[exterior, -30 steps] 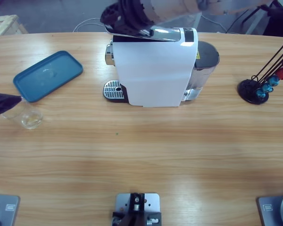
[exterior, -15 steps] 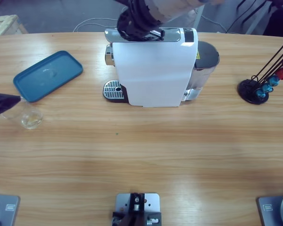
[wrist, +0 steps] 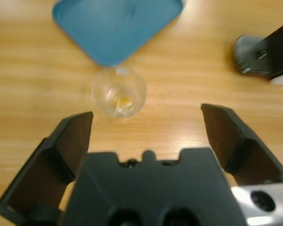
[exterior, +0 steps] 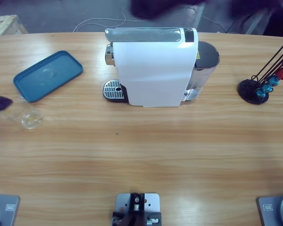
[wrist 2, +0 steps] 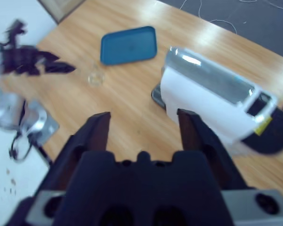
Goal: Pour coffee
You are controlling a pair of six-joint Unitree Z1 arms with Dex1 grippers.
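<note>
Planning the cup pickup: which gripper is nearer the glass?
Left. The left gripper hovers open right beside the glass, at the table's edge. The right gripper is raised far off, beyond the coffee machine.

Bright even light, seemingly motion-blurred wrist views

A: What sits on the bench (exterior: 141,155) besides the job's own items?

B: A blue tray (exterior: 48,75) at about ten o'clock from the bench's middle, lying flat and angled.

A: And toward three o'clock?

B: A black capsule stand (exterior: 253,91) with thin rods slanting up toward one o'clock, and blue and red capsules (exterior: 272,81) clustered at its base.

A: Anything past the far edge?

B: At eleven o'clock, a pale wooden crate (exterior: 4,24), I think, though only its corner shows. A white cable (exterior: 99,21) trails on the dark floor at twelve o'clock.
</note>
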